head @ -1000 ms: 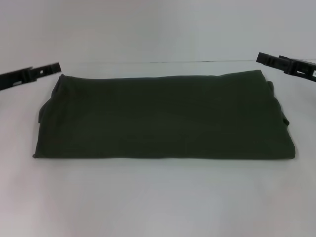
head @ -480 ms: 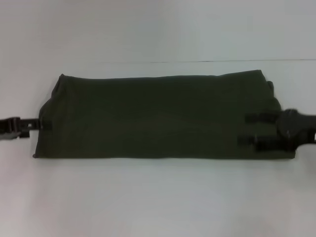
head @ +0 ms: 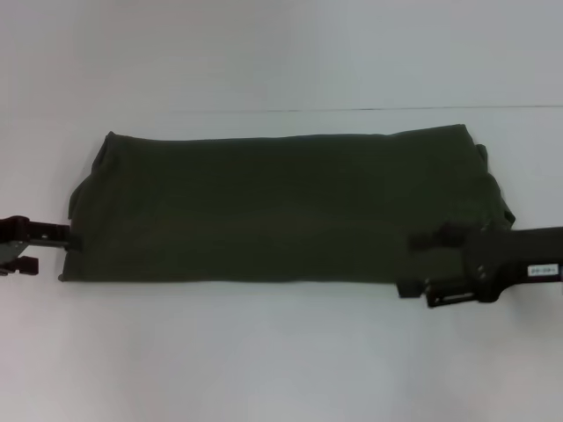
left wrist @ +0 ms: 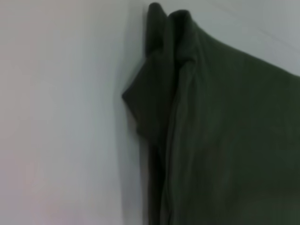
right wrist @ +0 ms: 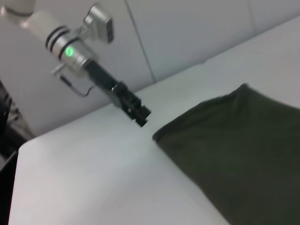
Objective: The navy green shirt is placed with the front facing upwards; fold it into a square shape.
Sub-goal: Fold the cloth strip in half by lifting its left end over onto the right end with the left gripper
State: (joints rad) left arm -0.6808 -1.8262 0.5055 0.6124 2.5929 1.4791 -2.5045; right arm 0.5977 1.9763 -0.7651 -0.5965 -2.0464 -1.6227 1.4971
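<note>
The navy green shirt [head: 281, 207] lies folded into a long flat band across the white table [head: 281, 352], with no print showing. My right gripper [head: 410, 264] is open over the shirt's front right corner, both fingers in the air well above the cloth. My left gripper [head: 60, 237] sits at the shirt's left end, its tip hovering above the edge near the front corner. The left wrist view shows the layered folded edge of the shirt [left wrist: 211, 140]. In the right wrist view the left gripper [right wrist: 139, 115] hovers just beyond a corner of the shirt [right wrist: 234, 154].
A pale wall [head: 281, 53] rises behind the table's far edge. The right wrist view shows the left arm [right wrist: 75, 51] with a green light, and the table's edge [right wrist: 16, 159] beneath it.
Both arms came down from the back corners to the shirt's two ends. Over the last half second the right gripper slid left and toward the front edge; the left shifted slightly forward.
</note>
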